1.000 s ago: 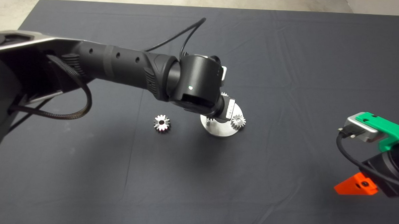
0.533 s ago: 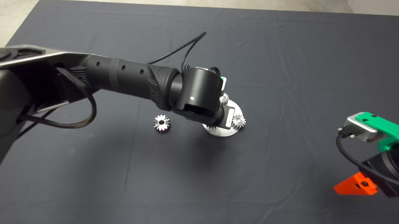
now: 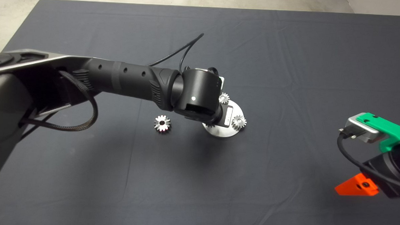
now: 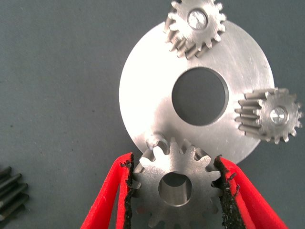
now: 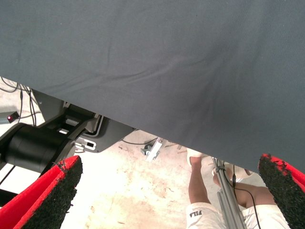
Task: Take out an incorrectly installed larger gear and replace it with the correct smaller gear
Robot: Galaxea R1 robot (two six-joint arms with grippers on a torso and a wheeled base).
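The left gripper (image 4: 175, 191) is positioned over the round steel carrier plate (image 4: 143, 90) near the middle of the dark mat (image 3: 288, 62), its arm reaching in from the left side of the head view and hiding most of the plate there. In the left wrist view the two red fingers (image 4: 107, 200) are closed onto the smaller gear (image 4: 174, 183), the black pads pressed against teeth on opposite sides, so that the gear is clamped flat with its round centre bore facing the camera. The gear is held over the plate's edge, just beside a short bare steel pin (image 4: 155, 141) standing at the rim; whether the gear touches the plate cannot be told. Two matching fine-toothed gears are seated on the plate, one (image 4: 196, 24) at the rim and the other (image 4: 269, 116) further round it, each on a pin with a bright end, and a large round hole (image 4: 199, 96) is seen at the plate's centre. The larger gear (image 3: 162, 123), shiny with long pointed teeth, is lying flat on the mat well apart from the plate, on its left in the head view. The right gripper (image 5: 167, 191) is parked at the lower right edge of the head view, its fingers spread wide and empty; a person's leg (image 5: 202, 183) is seen beyond the mat's edge.
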